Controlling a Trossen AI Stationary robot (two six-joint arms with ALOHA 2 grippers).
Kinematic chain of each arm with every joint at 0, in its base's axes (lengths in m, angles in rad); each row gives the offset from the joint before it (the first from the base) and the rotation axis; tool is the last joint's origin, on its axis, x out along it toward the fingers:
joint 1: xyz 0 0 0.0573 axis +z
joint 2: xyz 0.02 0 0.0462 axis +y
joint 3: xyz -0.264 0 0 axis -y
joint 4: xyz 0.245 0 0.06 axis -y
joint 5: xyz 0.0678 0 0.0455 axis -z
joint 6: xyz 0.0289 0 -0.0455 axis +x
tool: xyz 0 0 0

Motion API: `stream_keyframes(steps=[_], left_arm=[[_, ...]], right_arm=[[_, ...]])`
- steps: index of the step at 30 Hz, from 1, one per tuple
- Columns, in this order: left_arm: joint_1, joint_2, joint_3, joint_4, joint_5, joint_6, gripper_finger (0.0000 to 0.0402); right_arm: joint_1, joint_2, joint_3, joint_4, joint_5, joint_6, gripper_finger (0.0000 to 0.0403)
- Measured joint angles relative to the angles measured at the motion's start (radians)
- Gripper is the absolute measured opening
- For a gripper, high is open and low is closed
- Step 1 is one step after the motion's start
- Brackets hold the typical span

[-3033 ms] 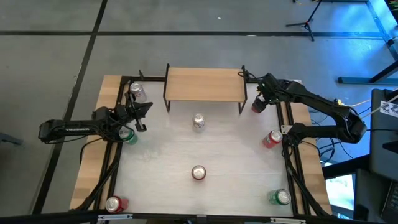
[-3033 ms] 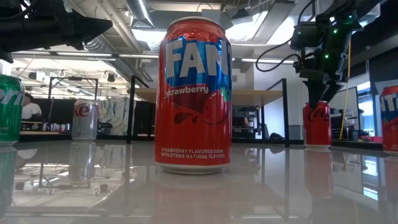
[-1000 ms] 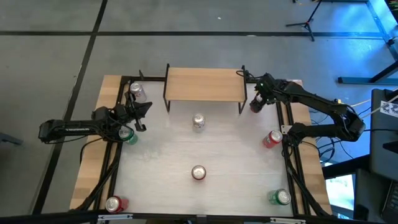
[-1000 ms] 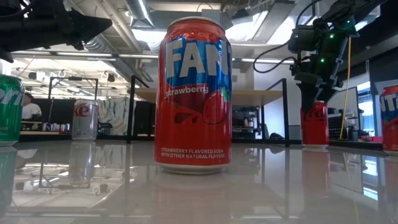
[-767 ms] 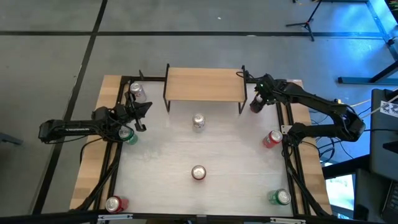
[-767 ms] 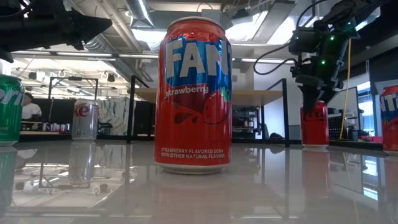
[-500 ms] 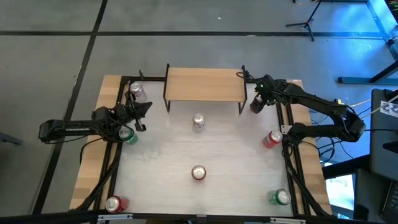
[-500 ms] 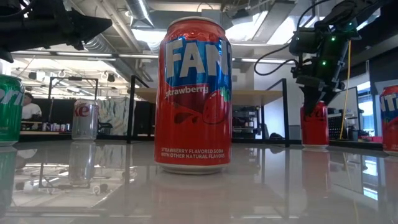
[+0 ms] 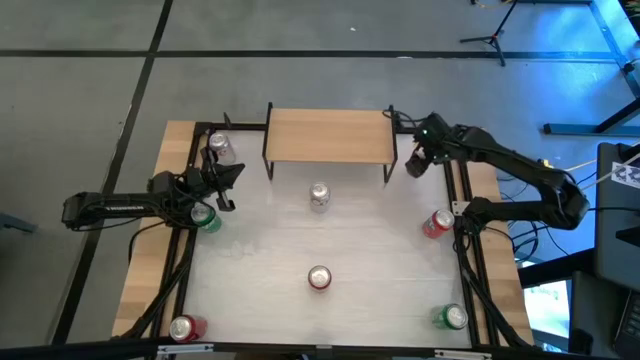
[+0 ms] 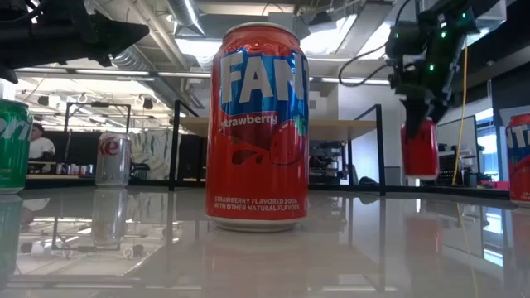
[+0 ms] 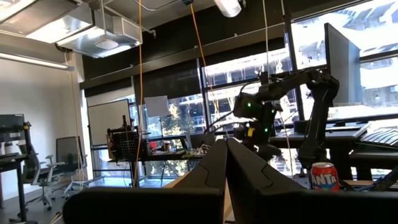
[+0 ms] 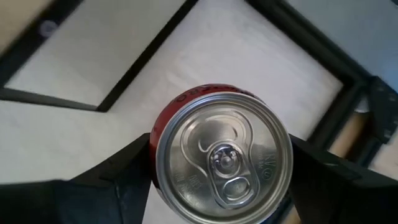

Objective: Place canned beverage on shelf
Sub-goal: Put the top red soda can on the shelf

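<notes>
Gripping a red Coca-Cola can [image 10: 421, 147] clear of the tabletop [image 9: 260, 250], the right end effector [image 9: 417, 163] hides its label — beside the shelf [image 9: 328, 136]; left end effector [image 9: 228, 175] clenched, empty.

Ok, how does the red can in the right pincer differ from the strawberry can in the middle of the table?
The red can is lifted clear of the table, clamped in the right pincer beside the shelf; the strawberry can stands on the tabletop, untouched. The red can is at the far right end of the shelf; the strawberry can sits near the table's front. Both are red, upright and unopened on top.
</notes>
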Motion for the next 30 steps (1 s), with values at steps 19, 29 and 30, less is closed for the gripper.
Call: stream_keyframes(steps=[19,29,30], left_arm=[[0.000,0.000,0.000,0.002,0.000,0.000,0.0004],[0.000,0.000,0.000,0.002,0.000,0.000,0.0004],[0.000,0.000,0.000,0.002,0.000,0.000,0.0004]], right_arm=[[-0.001,0.007,0.526,-0.198,-0.032,0.047,0.0291],[0.000,0.226,0.733,-0.177,-0.098,0.016,0.0290],[0.000,0.256,0.761,-0.181,-0.104,0.016,0.0290]])
